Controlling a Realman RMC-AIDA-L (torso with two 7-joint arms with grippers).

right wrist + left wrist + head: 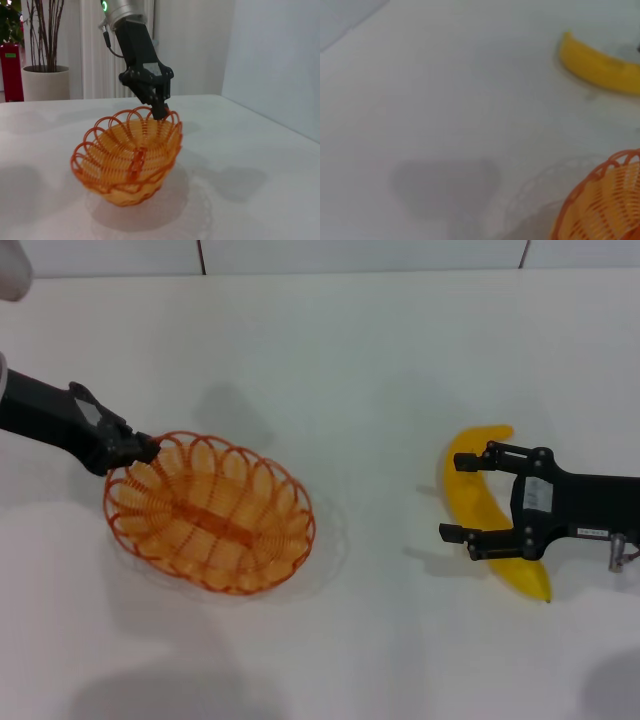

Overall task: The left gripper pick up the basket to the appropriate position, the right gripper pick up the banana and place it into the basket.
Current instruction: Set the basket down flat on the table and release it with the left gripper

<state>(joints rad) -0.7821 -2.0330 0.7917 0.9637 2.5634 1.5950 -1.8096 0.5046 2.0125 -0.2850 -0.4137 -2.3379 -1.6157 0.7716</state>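
The orange wire basket is at the left of the white table. My left gripper is shut on its looped rim at the far left side. In the right wrist view the left gripper pinches the rim and the basket hangs tilted, a little above its shadow. The yellow banana lies on the table at the right. My right gripper is open, with both fingers above the banana. The left wrist view shows the basket's rim and the banana farther off.
The white table ends at a wall along the back. A potted plant and a red object stand beyond the table's far left side.
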